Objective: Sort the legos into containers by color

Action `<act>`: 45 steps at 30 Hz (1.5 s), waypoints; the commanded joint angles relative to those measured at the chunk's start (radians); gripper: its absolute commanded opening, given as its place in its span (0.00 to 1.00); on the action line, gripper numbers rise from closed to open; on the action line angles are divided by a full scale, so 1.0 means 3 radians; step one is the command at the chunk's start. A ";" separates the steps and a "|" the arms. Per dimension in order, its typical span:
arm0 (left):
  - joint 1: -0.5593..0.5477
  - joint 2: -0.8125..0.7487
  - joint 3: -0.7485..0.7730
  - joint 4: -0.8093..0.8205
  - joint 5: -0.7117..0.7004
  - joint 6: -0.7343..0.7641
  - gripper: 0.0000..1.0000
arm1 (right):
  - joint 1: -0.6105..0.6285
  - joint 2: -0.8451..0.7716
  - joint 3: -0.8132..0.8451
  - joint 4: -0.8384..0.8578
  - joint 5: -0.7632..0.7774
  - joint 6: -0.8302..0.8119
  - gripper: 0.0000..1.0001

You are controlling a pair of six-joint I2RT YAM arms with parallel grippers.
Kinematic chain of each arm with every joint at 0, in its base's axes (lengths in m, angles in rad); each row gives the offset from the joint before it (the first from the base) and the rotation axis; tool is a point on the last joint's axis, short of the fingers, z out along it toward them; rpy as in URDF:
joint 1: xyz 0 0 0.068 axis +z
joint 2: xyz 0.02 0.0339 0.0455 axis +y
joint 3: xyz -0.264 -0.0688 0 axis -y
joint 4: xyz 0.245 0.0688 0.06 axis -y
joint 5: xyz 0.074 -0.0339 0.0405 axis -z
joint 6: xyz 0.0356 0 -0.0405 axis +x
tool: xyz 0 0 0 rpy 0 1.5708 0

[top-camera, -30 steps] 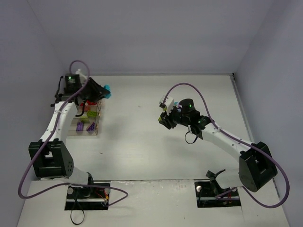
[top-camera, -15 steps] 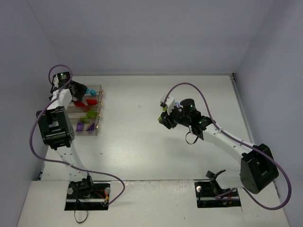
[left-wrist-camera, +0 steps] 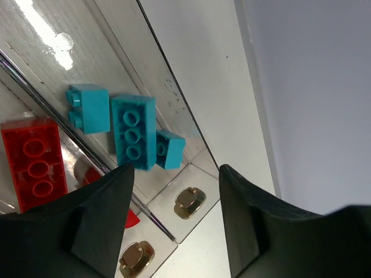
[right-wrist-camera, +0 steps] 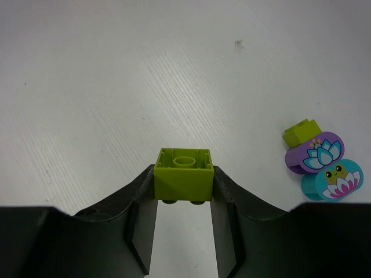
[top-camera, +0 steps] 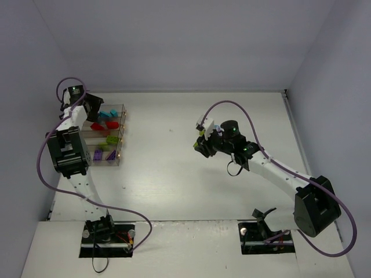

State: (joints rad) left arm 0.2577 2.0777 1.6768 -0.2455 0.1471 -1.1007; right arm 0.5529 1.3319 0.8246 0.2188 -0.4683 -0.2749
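Note:
The containers (top-camera: 119, 134) stand at the table's left, a row of clear bins. They hold cyan legos (top-camera: 107, 115), red ones (top-camera: 111, 124), lime green ones (top-camera: 108, 141) and purple ones (top-camera: 101, 154). My left gripper (top-camera: 94, 108) hangs open over the far bin's end. In the left wrist view, the left gripper (left-wrist-camera: 174, 169) has nothing between its jaws and three cyan bricks (left-wrist-camera: 133, 132) lie below it. My right gripper (right-wrist-camera: 184, 194) is shut on a lime green brick (right-wrist-camera: 184, 174) above the table, mid-right (top-camera: 200, 134).
Near the right gripper lie a small lime brick (right-wrist-camera: 301, 132), a purple rounded piece (right-wrist-camera: 316, 153) and a cyan rounded piece (right-wrist-camera: 333, 179). A red brick (left-wrist-camera: 33, 162) lies in the bin beside the cyan one. Grey walls close in the table on three sides.
The left arm has drawn back toward the left wall and its gripper has opened, leaving the cyan brick in the far bin. The right arm has barely moved.

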 commanded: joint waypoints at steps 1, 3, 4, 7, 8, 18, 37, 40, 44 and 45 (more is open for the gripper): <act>0.0026 -0.0253 0.0138 0.0026 -0.0081 0.0054 0.55 | -0.0007 0.0014 0.0232 0.0155 -0.0060 0.0026 0.01; 0.0026 -0.0354 0.0087 0.0031 -0.0040 0.0054 0.57 | -0.0007 0.0050 0.0278 0.0155 -0.0075 0.0006 0.02; 0.0026 -0.0401 0.0056 0.0036 -0.0020 0.0064 0.57 | -0.0007 0.0060 0.0294 0.0160 -0.0080 -0.0009 0.02; -0.0030 -0.0666 -0.0118 0.0133 0.0204 0.0191 0.57 | -0.0002 0.0080 0.0365 0.0171 -0.0152 -0.0050 0.02; -0.0056 -0.0743 -0.0143 0.0128 0.0286 0.0258 0.57 | -0.0007 0.0101 0.0386 0.0171 -0.0223 -0.0070 0.03; -0.1052 -0.1541 -0.0445 -0.0480 0.2075 0.1229 0.57 | 0.0059 0.0152 0.0652 0.0109 -0.0551 -0.0239 0.05; -0.2393 -0.1920 -0.0737 -0.0777 0.2072 0.1639 0.56 | 0.0212 0.0029 0.0688 -0.0013 -0.0597 -0.0291 0.07; -0.2475 -0.1915 -0.0721 -0.0859 0.2016 0.1721 0.56 | 0.0228 -0.0022 0.0657 -0.0013 -0.0592 -0.0280 0.07; -0.2536 -0.1894 -0.0732 -0.0879 0.1929 0.1752 0.53 | 0.0253 -0.0053 0.0677 -0.0013 -0.0592 -0.0270 0.07; -0.2556 -0.1894 -0.0737 -0.0879 0.1888 0.1757 0.53 | 0.0268 -0.0063 0.0682 -0.0013 -0.0602 -0.0265 0.07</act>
State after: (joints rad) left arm -0.4942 1.5555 1.4216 -0.5163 0.7353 -0.6083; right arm 0.6209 1.3663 0.9936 0.1589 -0.6277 -0.3492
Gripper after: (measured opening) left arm 0.533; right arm 0.337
